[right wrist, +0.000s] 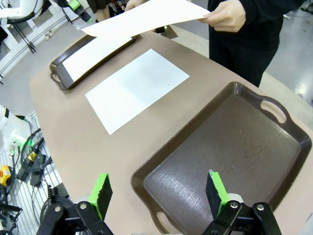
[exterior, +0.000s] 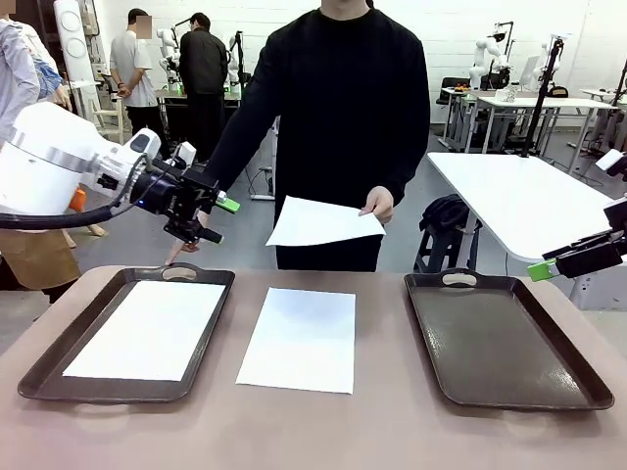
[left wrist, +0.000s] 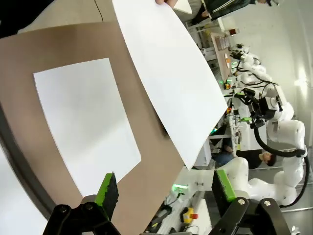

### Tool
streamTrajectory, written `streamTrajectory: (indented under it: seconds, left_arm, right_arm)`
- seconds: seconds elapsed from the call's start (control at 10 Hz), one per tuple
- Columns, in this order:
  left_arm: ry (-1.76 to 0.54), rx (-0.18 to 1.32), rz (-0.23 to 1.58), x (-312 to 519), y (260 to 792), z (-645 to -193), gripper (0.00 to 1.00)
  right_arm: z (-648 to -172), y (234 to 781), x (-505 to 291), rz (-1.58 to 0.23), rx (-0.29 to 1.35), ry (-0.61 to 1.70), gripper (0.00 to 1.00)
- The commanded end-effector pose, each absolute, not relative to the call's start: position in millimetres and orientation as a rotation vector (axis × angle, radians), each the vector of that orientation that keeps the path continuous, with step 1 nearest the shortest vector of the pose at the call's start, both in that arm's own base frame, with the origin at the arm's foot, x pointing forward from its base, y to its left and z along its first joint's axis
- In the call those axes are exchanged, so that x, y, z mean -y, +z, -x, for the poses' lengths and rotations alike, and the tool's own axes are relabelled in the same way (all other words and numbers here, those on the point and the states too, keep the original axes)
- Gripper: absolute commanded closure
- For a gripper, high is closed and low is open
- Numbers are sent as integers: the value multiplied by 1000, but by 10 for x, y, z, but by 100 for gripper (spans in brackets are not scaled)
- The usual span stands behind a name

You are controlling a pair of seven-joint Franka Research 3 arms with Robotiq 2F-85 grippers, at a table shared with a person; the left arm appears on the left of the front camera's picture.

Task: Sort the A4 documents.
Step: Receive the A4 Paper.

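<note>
white a4 documents (exterior: 299, 339): one in the person's hand (exterior: 377, 204) over the far edge, one inside the left tray (exterior: 29, 377), one on the table (exterior: 313, 431) between this and the right tray (exterior: 500, 352). left gripper (exterior: 219, 221) and right gripper (right wrist: 158, 192) both gape wide, holding nothing.

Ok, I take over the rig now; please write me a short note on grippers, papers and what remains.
Left gripper: open, empty, raised near the far end of the left tray.
Right gripper: open, empty, raised at the table's right side.
A4 sheets: first sheet lies in the left tray; second sheet lies flat on the table between the trays; third sheet is in the person's hand above the far edge. The right tray has no sheet.
Done: one sheet in a tray. Left: the second and third sheets.
</note>
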State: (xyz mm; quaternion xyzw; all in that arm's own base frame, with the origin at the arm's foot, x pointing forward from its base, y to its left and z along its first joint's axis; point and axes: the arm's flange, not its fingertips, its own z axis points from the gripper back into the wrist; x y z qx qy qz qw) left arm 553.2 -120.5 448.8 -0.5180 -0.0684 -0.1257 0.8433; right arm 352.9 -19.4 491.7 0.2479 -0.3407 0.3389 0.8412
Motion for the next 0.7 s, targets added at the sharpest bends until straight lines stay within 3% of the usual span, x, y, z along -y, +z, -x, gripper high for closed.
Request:
streamTrajectory:
  seconds: [0.0, 0.6]
  left_arm:
    - [-197, 67, 1151, 1366, 4401, -5809, 0]
    - [-42, -19, 1240, 1818, 4064, -6309, 0]
  right_arm:
    - [-3566, 4904, 205, -542, 734, 728, 0]
    - [-3566, 4904, 205, -542, 734, 728, 0]
